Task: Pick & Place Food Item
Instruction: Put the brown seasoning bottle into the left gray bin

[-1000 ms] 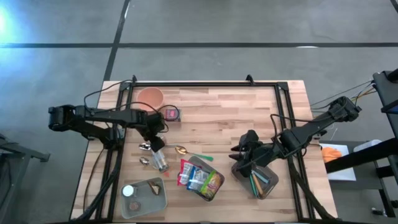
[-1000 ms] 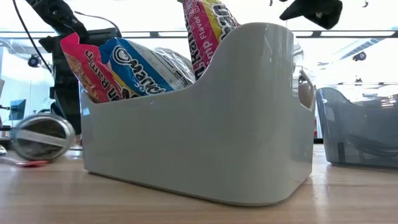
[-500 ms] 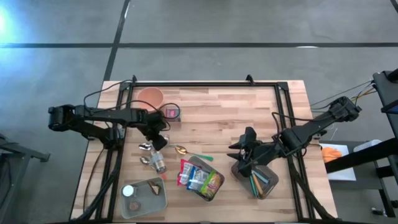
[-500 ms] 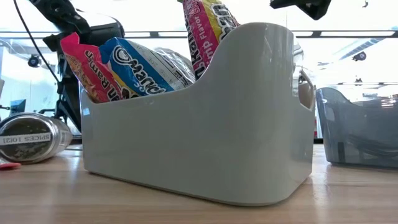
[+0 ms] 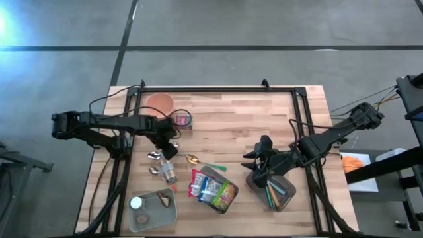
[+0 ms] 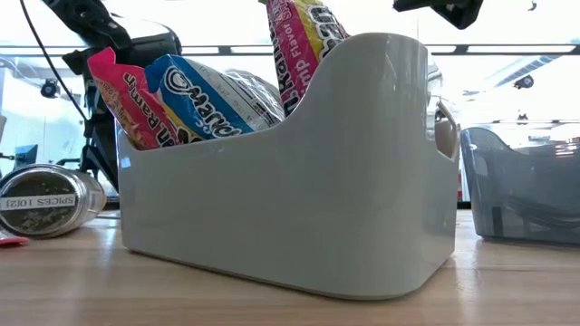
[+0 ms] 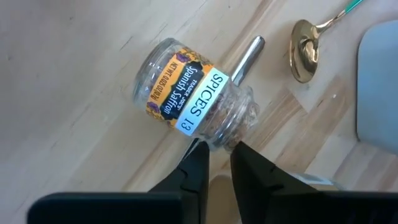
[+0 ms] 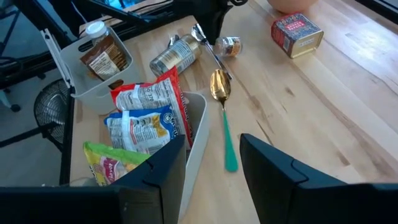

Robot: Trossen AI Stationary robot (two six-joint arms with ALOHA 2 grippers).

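Left pincer (image 7: 217, 158) nearly closed, seemingly touching spice jar (image 7: 193, 102).

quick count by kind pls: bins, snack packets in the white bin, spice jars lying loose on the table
bins: 3 - white bin, grey bin, dark bin
snack packets: 3 - red packet, blue packet, green-yellow packet
spice jars: 2 - saffron jar, larger jar
total: 8
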